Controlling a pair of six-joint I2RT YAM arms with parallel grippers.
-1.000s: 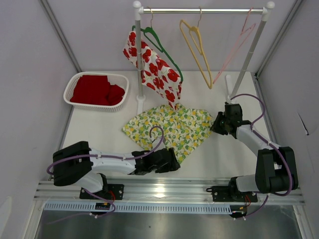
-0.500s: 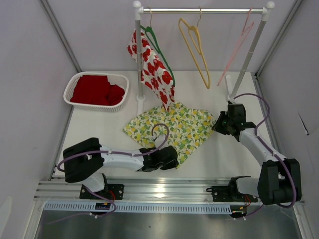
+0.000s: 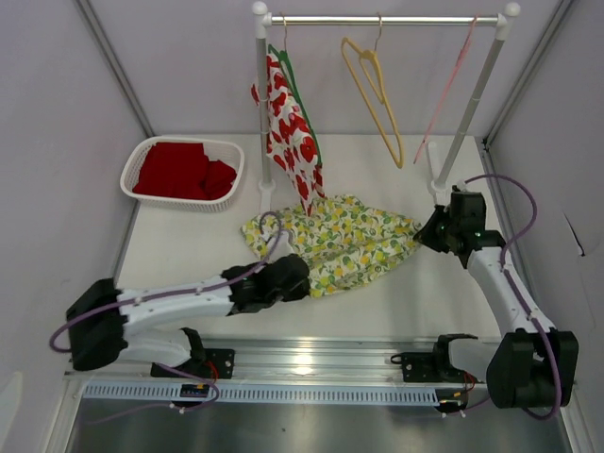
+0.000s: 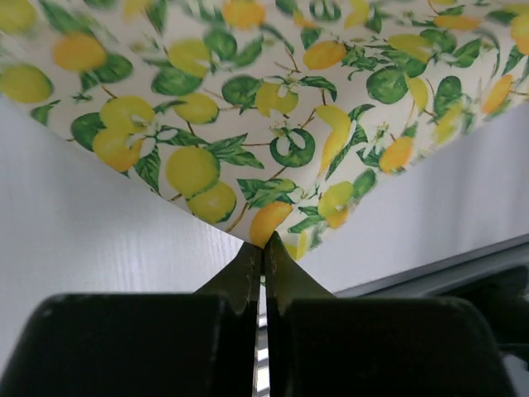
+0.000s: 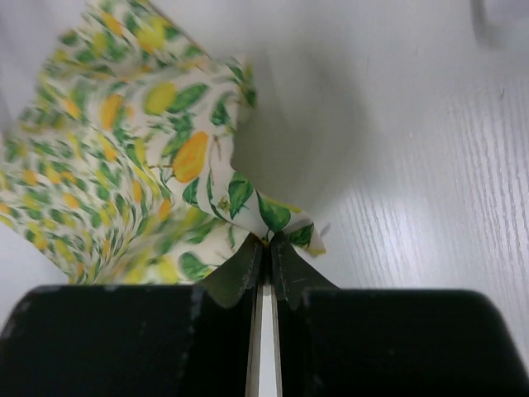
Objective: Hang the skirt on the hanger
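Observation:
The skirt (image 3: pixel 330 241), white with lemons and green leaves, lies stretched across the table middle. My left gripper (image 3: pixel 300 274) is shut on its near corner; in the left wrist view the cloth (image 4: pixel 248 124) fans out from the pinched tips (image 4: pixel 264 242). My right gripper (image 3: pixel 422 236) is shut on the skirt's right corner, whose folded edge (image 5: pixel 248 198) sits between the tips (image 5: pixel 266 240). An empty yellow hanger (image 3: pixel 376 94) and a pink hanger (image 3: pixel 448 80) hang on the rail. A green hanger (image 3: pixel 294 80) carries a red-flowered cloth (image 3: pixel 294 142).
A white basket (image 3: pixel 142 156) holding red clothes stands at the back left. The rack's left post (image 3: pixel 262 113) rises just behind the skirt, and its slanted right post (image 3: pixel 472 104) stands near my right arm. Grey walls close in both sides.
My left gripper has shut on the skirt's near corner and shifted left. My right gripper has drawn its corner to the right, stretching the skirt. The red-flowered cloth has swung edge-on.

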